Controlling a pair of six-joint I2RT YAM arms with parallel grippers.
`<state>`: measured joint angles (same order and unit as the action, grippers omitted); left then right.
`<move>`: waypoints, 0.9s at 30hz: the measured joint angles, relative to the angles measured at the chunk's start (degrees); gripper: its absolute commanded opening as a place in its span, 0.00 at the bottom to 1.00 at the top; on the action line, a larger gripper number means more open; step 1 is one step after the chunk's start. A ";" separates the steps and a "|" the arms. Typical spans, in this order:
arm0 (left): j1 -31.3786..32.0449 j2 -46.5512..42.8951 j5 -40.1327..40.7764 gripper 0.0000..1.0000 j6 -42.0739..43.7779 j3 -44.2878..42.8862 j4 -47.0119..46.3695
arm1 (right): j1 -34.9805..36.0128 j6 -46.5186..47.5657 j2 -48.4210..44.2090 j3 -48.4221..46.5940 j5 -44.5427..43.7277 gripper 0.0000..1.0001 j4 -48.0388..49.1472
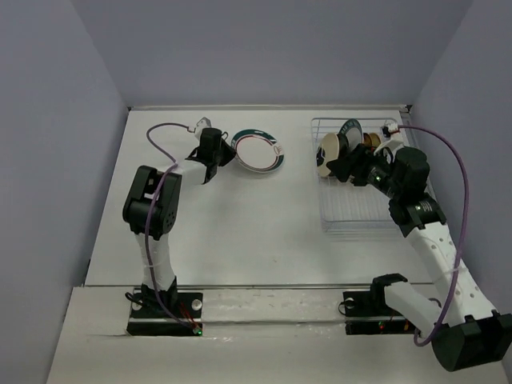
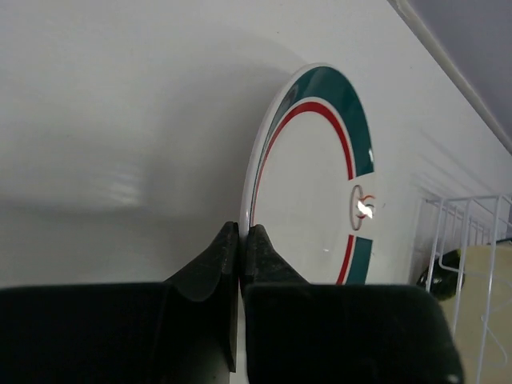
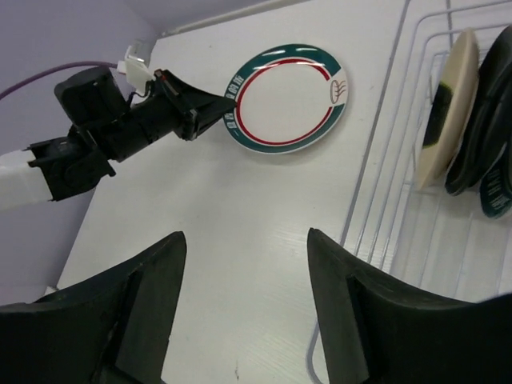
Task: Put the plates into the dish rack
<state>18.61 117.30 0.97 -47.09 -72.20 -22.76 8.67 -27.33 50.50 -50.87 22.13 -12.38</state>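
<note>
A white plate (image 1: 258, 152) with a teal and red rim is held just above the table at the back centre. My left gripper (image 1: 226, 158) is shut on its left edge; in the left wrist view the rim of the plate (image 2: 312, 184) is pinched between the fingertips of the left gripper (image 2: 242, 228). The dish rack (image 1: 360, 216) stands at the back right, holding a cream plate (image 1: 330, 154) and dark plates (image 1: 350, 132) upright. My right gripper (image 1: 348, 164) hovers open at the rack's left side. In the right wrist view the right gripper (image 3: 244, 236) holds nothing.
The right wrist view also shows the teal-rimmed plate (image 3: 284, 100), the left gripper (image 3: 220, 108) on it, the rack's wires (image 3: 400, 160) and the cream plate (image 3: 448, 112). Walls close the table at the back and sides. A purple cable (image 1: 456, 168) loops over the right arm.
</note>
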 measured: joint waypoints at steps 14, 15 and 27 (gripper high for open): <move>3.28 -51.87 -5.81 0.06 0.74 30.82 -4.44 | 15.41 -1.20 16.81 -5.20 -2.32 0.92 1.99; 3.80 -53.55 -6.75 0.06 0.83 31.52 -4.13 | 15.41 -1.20 17.51 -5.66 -2.56 0.92 1.99; 7.69 -66.23 -13.99 0.06 2.32 33.99 4.09 | 15.45 -2.89 18.58 -8.33 0.46 0.57 3.32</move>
<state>26.30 51.07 -13.02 -44.77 -38.22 -18.68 24.12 -30.22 69.08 -59.20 22.59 -9.06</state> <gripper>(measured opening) 0.106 0.745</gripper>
